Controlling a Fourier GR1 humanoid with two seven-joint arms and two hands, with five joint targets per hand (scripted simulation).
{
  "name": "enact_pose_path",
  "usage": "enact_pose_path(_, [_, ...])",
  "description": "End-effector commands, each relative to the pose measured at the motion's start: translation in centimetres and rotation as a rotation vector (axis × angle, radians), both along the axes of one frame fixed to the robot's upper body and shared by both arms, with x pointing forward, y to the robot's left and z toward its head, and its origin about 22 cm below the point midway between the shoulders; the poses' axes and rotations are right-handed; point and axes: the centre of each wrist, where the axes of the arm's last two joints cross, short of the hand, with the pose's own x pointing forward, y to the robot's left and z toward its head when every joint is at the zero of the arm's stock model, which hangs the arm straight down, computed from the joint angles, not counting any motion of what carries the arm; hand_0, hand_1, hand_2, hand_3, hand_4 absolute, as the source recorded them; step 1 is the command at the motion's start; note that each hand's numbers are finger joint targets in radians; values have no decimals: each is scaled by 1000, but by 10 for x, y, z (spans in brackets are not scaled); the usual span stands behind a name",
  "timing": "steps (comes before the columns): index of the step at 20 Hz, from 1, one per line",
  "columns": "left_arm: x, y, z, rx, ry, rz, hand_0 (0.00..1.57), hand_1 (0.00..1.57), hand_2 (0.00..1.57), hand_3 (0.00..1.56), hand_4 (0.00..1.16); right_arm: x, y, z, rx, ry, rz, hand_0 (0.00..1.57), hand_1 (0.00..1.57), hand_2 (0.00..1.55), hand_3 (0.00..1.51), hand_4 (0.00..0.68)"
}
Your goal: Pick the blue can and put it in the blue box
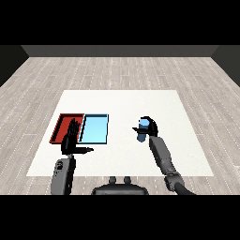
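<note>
The flat white desk [140, 154] shows bare surface between the trays and the right hand. A shallow red tray [62, 126] lies edge to edge with the shallow light blue tray [94, 129]. The black right hand [151, 127] has its fingers curled round the small blue cylindrical can [143, 127], seemingly lifted. The black left hand [71, 139], fingers straight, overlaps the red tray's near edge.

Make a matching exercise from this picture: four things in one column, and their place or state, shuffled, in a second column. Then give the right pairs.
Things:
1. blue can
2. left hand
3. red tray
4. light blue tray

Places or states:
A. lies furthest to the left on the table
B. held in the right hand, right of both trays
C. lies between the red tray and the can
D. open, fingers straight, over the red tray's near right part

Pairs: 1-B, 2-D, 3-A, 4-C
</note>
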Motion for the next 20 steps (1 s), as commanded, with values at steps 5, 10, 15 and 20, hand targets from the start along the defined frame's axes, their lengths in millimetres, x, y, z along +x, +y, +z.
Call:
enact_pose_path(5, [-9, -6, -10, 35, 9, -5, 0, 0, 0, 0, 0, -5, 29, 62, -22, -157, 88, 1480, 1480, 1481, 1444, 637])
enact_pose_path(10, [10, -32, -7, -18, 39, -86, 0, 0, 0, 0, 0, 5, 55, 90, -50, -239, 113, 1409, 1409, 1451, 1437, 629])
enact_pose_path(15, [10, -45, -4, -68, 108, -160, 0, 0, 0, 0, 0, -8, 56, 91, -41, -264, 159, 1479, 1479, 1454, 1430, 641])
enact_pose_path(20, [6, -48, -8, -72, 111, -153, 0, 0, 0, 0, 0, -44, 69, 89, -41, -260, 177, 1479, 1479, 1454, 1430, 641])
